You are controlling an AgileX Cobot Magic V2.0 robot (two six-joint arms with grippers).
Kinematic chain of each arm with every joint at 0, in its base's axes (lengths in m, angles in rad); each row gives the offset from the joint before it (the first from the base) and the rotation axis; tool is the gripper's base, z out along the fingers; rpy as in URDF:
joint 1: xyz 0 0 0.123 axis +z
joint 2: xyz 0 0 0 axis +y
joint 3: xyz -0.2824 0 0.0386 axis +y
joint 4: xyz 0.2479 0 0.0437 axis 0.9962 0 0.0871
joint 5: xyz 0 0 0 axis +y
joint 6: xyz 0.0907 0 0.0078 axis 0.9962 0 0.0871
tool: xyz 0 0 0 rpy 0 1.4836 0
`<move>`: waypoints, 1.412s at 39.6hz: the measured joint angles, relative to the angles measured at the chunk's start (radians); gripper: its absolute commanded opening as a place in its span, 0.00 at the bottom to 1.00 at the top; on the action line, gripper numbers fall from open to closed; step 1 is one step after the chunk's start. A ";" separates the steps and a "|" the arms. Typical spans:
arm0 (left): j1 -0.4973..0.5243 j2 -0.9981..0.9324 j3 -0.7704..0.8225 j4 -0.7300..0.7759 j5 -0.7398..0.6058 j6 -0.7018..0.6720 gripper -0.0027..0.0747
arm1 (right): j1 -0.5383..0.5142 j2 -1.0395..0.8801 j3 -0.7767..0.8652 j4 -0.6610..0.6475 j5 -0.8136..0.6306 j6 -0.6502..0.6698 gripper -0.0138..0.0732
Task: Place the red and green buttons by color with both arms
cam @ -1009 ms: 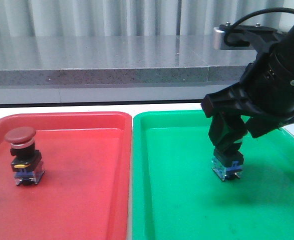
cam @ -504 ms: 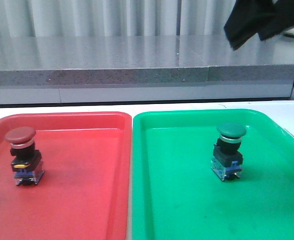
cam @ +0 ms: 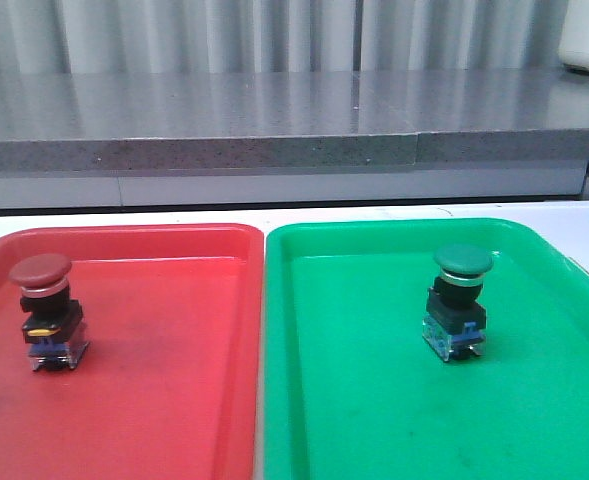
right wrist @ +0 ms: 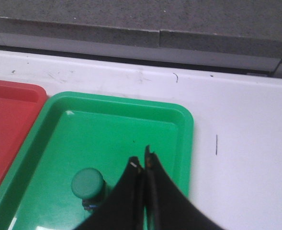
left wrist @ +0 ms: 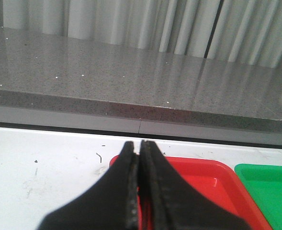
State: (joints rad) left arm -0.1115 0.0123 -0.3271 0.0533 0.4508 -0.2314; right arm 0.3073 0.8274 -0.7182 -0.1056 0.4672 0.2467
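A white table backed by a grey stone ledge carries a red tray and a green tray side by side. The red button stands upright in the red tray, the green button upright in the green one. Half a second ago a dark piece of the right arm showed at the front view's upper right; now it is gone from there. The left gripper is pinched closed and empty, as is the right gripper above the green tray.
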 measured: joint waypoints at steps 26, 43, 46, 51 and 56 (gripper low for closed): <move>0.000 0.000 0.000 0.000 0.000 0.000 0.01 | -0.011 -0.657 0.398 -0.025 -0.124 -0.002 0.08; 0.000 0.000 0.000 0.000 0.000 0.000 0.01 | -0.011 -0.657 0.398 -0.031 -0.127 -0.002 0.08; 0.000 0.000 0.000 0.000 0.000 0.000 0.01 | -0.011 -0.657 0.398 -0.031 -0.127 -0.002 0.08; 0.000 0.000 0.000 0.000 0.000 0.000 0.01 | -0.011 -0.657 0.398 -0.032 -0.127 -0.002 0.08; 0.000 0.000 0.000 0.015 0.000 0.000 0.01 | -0.011 -0.657 0.398 -0.032 -0.127 -0.002 0.08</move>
State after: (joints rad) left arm -0.1115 0.0123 -0.3271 0.0687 0.4508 -0.2314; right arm 0.2960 0.1701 -0.3203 -0.1371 0.3400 0.2446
